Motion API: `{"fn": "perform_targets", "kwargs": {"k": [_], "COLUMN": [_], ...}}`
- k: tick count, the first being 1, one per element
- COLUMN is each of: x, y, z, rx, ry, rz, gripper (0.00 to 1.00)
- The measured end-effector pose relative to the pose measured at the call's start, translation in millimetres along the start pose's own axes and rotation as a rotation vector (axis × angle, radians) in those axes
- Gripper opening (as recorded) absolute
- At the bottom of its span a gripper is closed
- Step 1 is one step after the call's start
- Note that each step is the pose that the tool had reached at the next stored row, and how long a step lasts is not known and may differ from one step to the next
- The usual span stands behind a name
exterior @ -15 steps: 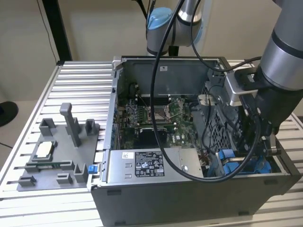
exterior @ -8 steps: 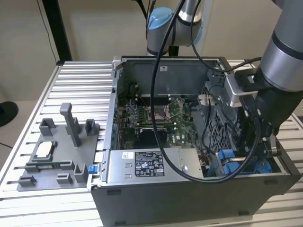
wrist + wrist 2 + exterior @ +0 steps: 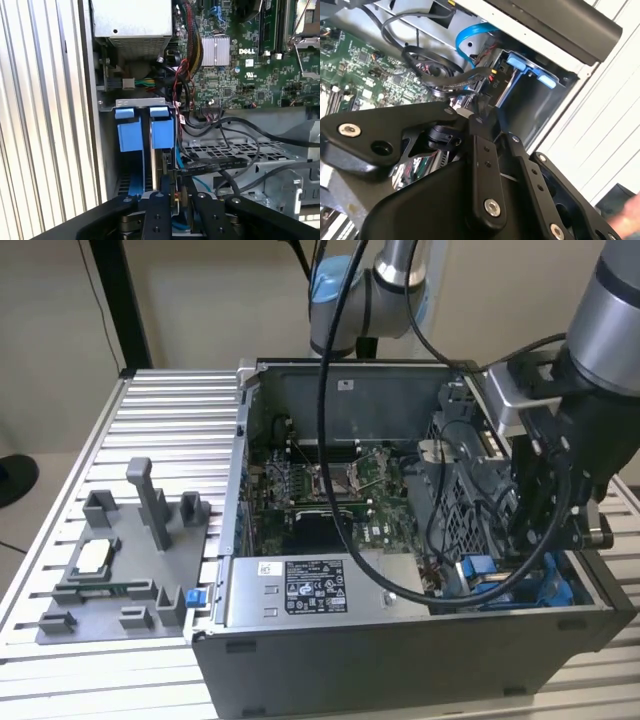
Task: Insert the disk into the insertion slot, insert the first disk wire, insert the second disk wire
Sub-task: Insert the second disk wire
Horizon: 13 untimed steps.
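The open computer case lies on the slotted table. My gripper reaches down into the case's corner on the exterior view's right, beside the grey perforated drive cage with the insertion slot. The disk stands on edge in its bay between blue carrier tabs. In the first wrist view my gripper is shut on the black connector of a disk wire right at the disk's edge. The second wrist view shows my gripper against the disk's connector end, near a blue cable.
The motherboard fills the case's middle, and the boxed power supply sits along the front. Loose black cables loop around the gripper. A grey plastic fixture tray lies on the aluminium table at the exterior view's left.
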<state>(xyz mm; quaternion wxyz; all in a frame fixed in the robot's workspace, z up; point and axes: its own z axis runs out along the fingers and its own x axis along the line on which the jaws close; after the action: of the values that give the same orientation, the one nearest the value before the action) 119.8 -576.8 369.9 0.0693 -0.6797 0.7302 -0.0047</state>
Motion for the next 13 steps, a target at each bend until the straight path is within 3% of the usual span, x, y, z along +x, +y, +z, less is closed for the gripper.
{"fn": "perform_targets", "kwargs": {"k": [7,13], "x": [-3.0,-3.1], "y": [-3.3,-3.3], "z": [-30.8,-32.3], "rx": [0.0000,0.0000], "ry": [0.0002,-0.0002], "rz": [0.000,0.000], "gripper": [1.00,1.00]}}
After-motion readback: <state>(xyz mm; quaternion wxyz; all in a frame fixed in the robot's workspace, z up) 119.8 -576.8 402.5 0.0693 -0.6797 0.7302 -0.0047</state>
